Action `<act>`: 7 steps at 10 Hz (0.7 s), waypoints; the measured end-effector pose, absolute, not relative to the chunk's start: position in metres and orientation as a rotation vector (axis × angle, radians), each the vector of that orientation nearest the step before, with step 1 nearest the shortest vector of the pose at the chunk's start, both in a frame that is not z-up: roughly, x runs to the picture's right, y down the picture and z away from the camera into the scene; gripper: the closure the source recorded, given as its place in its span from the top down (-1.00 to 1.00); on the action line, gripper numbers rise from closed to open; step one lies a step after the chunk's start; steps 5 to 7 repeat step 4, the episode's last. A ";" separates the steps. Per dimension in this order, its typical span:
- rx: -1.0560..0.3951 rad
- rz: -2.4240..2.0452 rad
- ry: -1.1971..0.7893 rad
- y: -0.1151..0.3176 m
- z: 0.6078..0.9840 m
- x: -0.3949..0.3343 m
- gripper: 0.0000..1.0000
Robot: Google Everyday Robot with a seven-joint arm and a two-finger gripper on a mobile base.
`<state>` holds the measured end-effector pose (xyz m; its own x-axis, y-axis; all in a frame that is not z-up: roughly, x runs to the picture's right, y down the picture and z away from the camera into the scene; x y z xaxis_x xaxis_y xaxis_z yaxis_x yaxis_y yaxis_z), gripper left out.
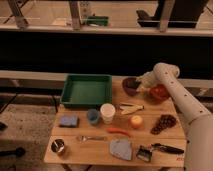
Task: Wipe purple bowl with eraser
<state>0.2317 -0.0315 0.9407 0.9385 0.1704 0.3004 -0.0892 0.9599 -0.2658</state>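
Observation:
The purple bowl [130, 85] stands at the back of the wooden table [95, 150], to the right of the green tray. My gripper [142, 81] is at the bowl's right rim, reaching in from the right, with the white arm [176, 95] bending over the orange-red bowl [159, 93]. The eraser does not show; it is either hidden at the gripper or out of view.
A green tray [86, 90] is at the back left. In front are a blue sponge [68, 121], a small blue cup [92, 116], a white cup [107, 112], an orange [135, 121], grapes [164, 123], a grey-blue cloth [121, 148] and a metal cup [58, 146].

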 end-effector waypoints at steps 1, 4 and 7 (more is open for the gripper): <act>-0.250 0.135 -0.328 -0.037 0.945 0.231 -1.00; -0.235 0.122 -0.331 -0.051 0.954 0.224 -1.00; -0.235 0.122 -0.331 -0.051 0.954 0.224 -1.00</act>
